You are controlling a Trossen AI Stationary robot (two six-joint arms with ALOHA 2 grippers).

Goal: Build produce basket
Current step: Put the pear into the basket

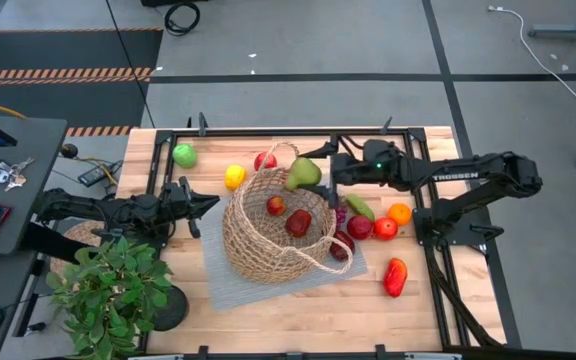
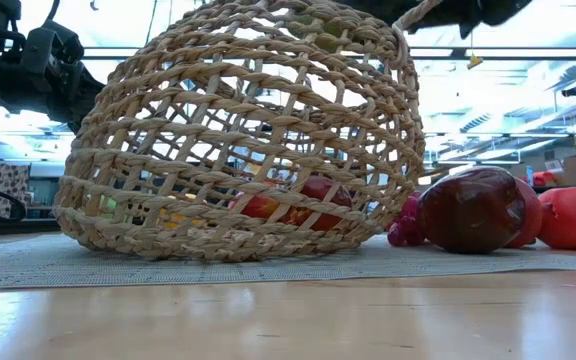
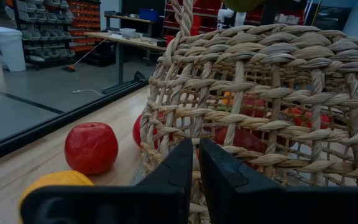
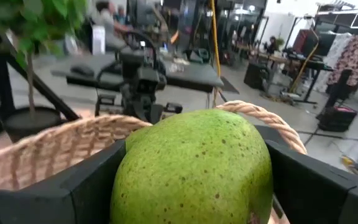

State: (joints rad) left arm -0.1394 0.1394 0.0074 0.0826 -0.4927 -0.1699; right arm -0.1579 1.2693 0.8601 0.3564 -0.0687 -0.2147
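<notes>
Green pear (image 1: 303, 172) in right gripper (image 1: 313, 174), over basket (image 1: 258, 250) rim.

The one piece of writing that can be read is the word "TROSSEN", in pale capital letters along the dark forearm of the right arm (image 1: 468, 178) in the high view. Nothing else legible shows: the shelves and boxes in the room behind the table carry marks too small or too blurred to make out.
</notes>
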